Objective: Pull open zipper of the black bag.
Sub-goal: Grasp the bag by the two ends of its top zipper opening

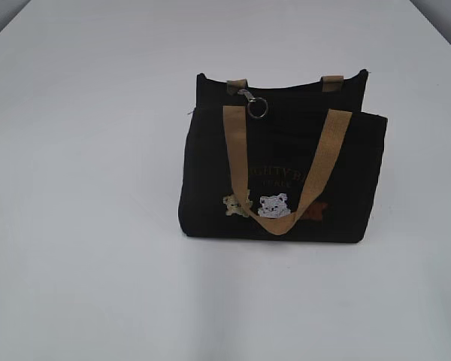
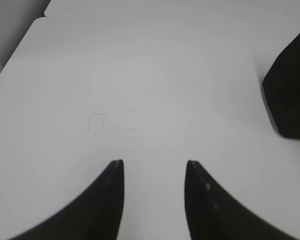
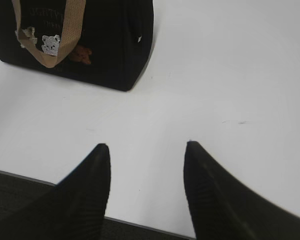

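White table (image 1: 75,226): wide bare room on every side of black bag (image 1: 210,180), upright mid-table; gold lettering part hidden by tan handle (image 1: 237,150), unreadable; zipper (image 1: 254,103) ring at top left edge

Left gripper (image 2: 154,167) spread, well above table, bag corner far right

Right gripper (image 3: 147,150) spread, empty, near table's front edge, bag well apart

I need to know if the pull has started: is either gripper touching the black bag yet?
Apart. Right wrist view: bare table separates the open right gripper from the black bag. Left wrist view: left gripper likewise clear of it.
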Controlling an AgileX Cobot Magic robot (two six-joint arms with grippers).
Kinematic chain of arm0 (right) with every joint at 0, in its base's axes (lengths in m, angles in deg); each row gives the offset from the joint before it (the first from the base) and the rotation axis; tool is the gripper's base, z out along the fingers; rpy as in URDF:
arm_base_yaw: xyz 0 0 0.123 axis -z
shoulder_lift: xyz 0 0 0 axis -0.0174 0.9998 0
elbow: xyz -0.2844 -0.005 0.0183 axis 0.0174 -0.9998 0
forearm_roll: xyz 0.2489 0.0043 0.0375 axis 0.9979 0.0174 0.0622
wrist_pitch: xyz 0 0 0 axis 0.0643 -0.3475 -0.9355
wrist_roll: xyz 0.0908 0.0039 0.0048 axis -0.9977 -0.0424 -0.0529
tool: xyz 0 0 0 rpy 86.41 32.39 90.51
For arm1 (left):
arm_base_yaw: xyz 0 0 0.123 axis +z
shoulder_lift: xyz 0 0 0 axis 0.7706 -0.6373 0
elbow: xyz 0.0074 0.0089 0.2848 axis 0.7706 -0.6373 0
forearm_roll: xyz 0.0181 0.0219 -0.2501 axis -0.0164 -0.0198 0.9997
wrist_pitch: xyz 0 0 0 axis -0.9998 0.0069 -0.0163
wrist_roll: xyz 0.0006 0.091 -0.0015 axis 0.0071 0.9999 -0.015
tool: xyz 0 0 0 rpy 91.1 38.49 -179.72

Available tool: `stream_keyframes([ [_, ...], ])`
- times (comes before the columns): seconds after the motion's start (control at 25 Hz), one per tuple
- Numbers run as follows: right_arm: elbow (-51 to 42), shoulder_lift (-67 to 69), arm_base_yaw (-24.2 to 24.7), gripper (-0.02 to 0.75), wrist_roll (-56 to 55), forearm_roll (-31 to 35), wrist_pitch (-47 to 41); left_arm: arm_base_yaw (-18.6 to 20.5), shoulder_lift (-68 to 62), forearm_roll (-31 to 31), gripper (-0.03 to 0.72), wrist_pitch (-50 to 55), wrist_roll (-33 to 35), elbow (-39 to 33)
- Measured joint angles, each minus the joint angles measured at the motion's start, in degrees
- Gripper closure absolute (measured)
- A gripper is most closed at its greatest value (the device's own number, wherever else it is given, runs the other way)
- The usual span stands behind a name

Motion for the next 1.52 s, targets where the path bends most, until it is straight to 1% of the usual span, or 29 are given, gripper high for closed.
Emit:
stream_keyframes([
  [0.84,0.0,0.0,0.0,0.359,0.05,0.0,0.0,0.0,0.0,0.08,0.38,0.0,0.0,0.0],
  [0.92,0.0,0.0,0.0,0.359,0.01,0.0,0.0,0.0,-0.66,1.79,0.38,-0.06,0.51,0.22],
  [0.96,0.0,0.0,0.0,0.359,0.01,0.0,0.0,0.0,-2.09,4.37,0.38,-0.43,2.31,0.62],
  [1.0,0.0,0.0,0.0,0.359,0.01,0.0,0.0,0.0,-4.2,7.95,0.38,-1.44,5.27,0.98],
  [1.08,0.0,0.0,0.0,0.359,0.01,0.0,0.02,0.0,-9.49,15.34,0.38,-6.94,12.72,1.32],
  [1.12,0.0,0.0,0.0,0.359,0.01,0.0,0.02,0.0,-13.04,19.39,0.38,-10.6,17.13,1.32],
  [1.2,0.0,0.0,0.0,0.359,0.01,0.0,0.02,0.0,-20.59,27.32,0.38,-21.29,26.05,1.32],
  [1.24,0.0,0.0,0.0,0.359,0.01,0.0,0.02,0.0,-25.27,32.49,0.379,-25.71,31.92,1.32],
  [1.32,0.0,0.0,0.0,0.359,0.01,0.0,0.02,-0.13,-35.58,44.86,0.369,-34.45,46.46,1.5],
  [1.36,0.0,0.0,0.0,0.359,0.01,0.0,0.02,-0.57,-40.25,50.48,0.363,-37.14,53.3,1.92],
  [1.44,0.0,0.0,0.0,0.359,0.01,0.0,0.02,-2.01,-53.01,63.62,0.354,-38.94,69.26,3.59],
  [1.48,0.0,0.0,0.0,0.359,0.01,0.0,0.02,-3.03,-58.36,68.57,0.351,-39.09,76.54,4.72],
  [1.52,0.0,0.0,0.0,0.359,0.01,0.0,0.02,-4.24,-62.48,73.89,0.35,-38.9,82.07,6.2],
])
